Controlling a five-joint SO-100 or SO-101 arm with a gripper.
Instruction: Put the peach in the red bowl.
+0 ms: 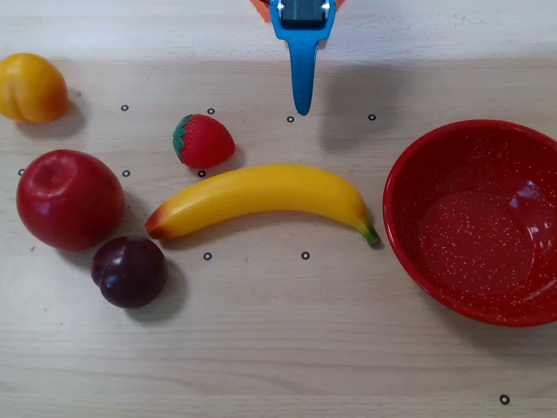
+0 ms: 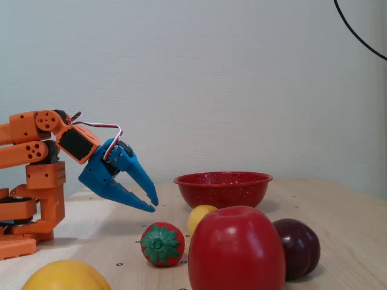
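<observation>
Hovering above the worktop (image 1: 287,348) with my jaws (image 2: 152,204) slightly apart and empty, I have the red bowl (image 1: 409,187) off to one side, to their right in the overhead view. On the opposite side sit the red apple (image 1: 68,198), the banana (image 1: 261,196), the peach (image 1: 30,87) farthest out, the plum (image 1: 129,272) and the strawberry (image 1: 204,141). My risk: grabbing the nearer strawberry or apple, or the smooth peach slipping free.

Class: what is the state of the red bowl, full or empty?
Empty. In the overhead view the red bowl shows only its bare speckled inside; the peach sits on the table, far off.
</observation>
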